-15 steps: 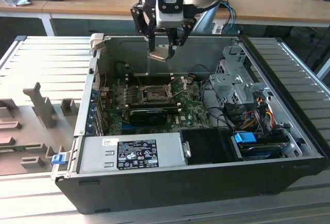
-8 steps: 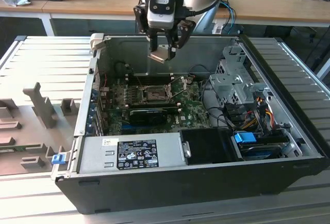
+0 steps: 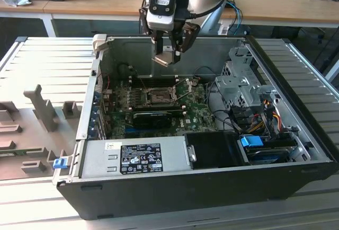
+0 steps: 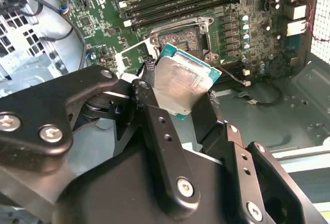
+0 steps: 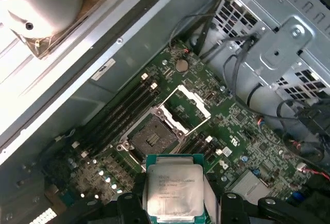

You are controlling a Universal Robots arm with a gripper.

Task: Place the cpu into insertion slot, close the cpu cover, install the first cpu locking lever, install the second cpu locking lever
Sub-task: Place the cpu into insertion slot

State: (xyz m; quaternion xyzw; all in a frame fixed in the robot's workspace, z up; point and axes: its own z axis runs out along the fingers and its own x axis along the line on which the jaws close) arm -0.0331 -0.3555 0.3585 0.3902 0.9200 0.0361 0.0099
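Hanging over the open black computer case (image 3: 212, 185) in the exterior view, the black gripper (image 3: 170, 50) carries the small silver-topped square cpu (image 3: 163, 59) above the green motherboard (image 3: 196, 105). Second wrist view: its jaws pinch the chip's opposite edges, a sound hold for something light, stiff, likely fragile underneath. First wrist view: the silvery cpu cover (image 5: 196, 99) stands open beside the empty socket (image 5: 152, 137).
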